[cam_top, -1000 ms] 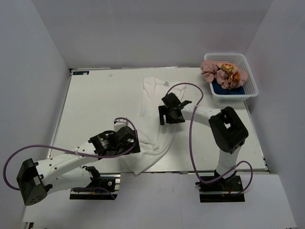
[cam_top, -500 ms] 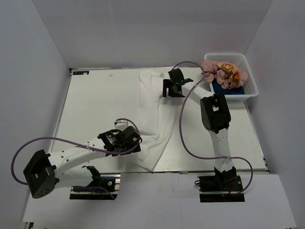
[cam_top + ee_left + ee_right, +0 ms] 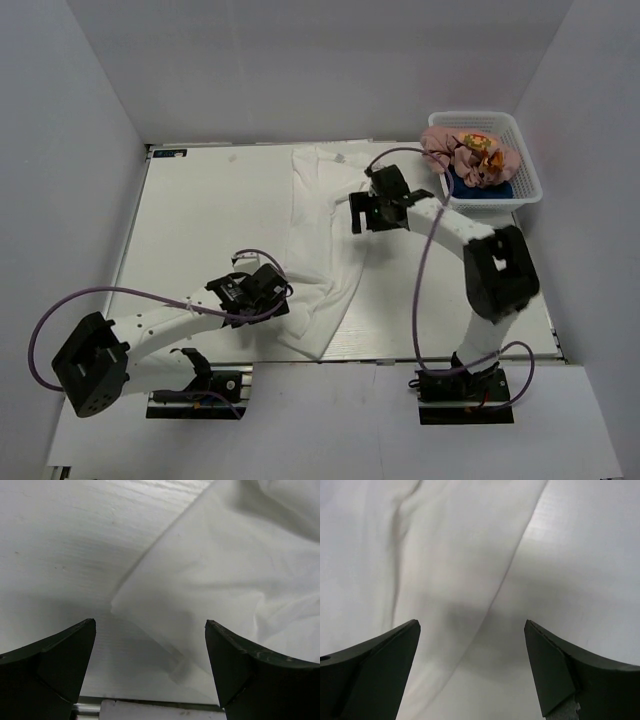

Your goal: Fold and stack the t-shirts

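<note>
Left of the white plastic mesh basket (image 3: 527, 172), on the white desk (image 3: 200, 220): plain white cloth t-shirt (image 3: 325, 250), laid long, rumpled. Left claw (image 3: 150, 624) and right claw (image 3: 472, 625) both released, empty, over its edges. Best to pinch corners low, then pull taut before folding.

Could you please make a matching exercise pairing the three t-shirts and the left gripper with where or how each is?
1 white t-shirt
2 pink t-shirt
3 navy t-shirt
4 left gripper

A in the basket, under another shirt
B open over a cloth corner
C laid out on the table
D bunched on top, in the basket

Pairs: 1-C; 2-D; 3-A; 4-B
</note>
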Controlling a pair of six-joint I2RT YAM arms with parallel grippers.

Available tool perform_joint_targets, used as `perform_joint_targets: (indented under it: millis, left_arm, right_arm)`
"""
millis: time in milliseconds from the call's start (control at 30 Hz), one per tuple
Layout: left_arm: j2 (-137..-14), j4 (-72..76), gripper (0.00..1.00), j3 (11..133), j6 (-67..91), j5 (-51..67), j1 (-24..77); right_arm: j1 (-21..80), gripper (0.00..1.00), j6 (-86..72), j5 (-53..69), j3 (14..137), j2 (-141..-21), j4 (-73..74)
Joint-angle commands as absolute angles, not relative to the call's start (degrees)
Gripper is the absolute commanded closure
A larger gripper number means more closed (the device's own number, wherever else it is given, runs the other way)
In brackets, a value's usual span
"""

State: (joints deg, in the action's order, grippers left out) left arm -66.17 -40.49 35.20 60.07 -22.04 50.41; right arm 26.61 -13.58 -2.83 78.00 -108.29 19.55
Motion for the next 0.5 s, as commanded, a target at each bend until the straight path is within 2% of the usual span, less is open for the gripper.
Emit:
perform_joint_targets:
  millis: [0, 200, 267, 300, 400, 467]
  left_arm:
    - [-64.43, -38.94, 0.00, 34.64, 61.35, -25.57, 47.91]
    - [-56.96, -34.47, 0.02, 29.72, 60.12, -25.77, 44.39]
    - [-56.25, -31.14, 0.09, 27.35, 59.59, -23.83, 43.78]
    - [-56.95, -31.11, 0.17, 27.33, 58.89, -22.43, 43.25]
    - [-59.15, -27.96, 0.29, 25.93, 58.36, -19.52, 43.24]
    - [-59.67, -26.20, 0.31, 23.83, 58.36, -18.29, 43.24]
  right_arm:
    - [31.71, 0.10, -14.67, -4.56, 67.35, -93.72, 16.52]
    - [42.35, 0.10, -13.19, -6.33, 55.47, -85.09, 21.69]
    - [48.03, 0.10, -11.08, -7.46, 55.11, -83.24, 23.54]
    - [49.64, 0.10, -10.73, -11.82, 55.37, -83.06, 26.34]
    - [57.12, 0.10, -9.06, -17.73, 57.83, -83.58, 29.43]
    - [60.11, 0.10, -8.01, -16.45, 58.18, -84.11, 28.66]
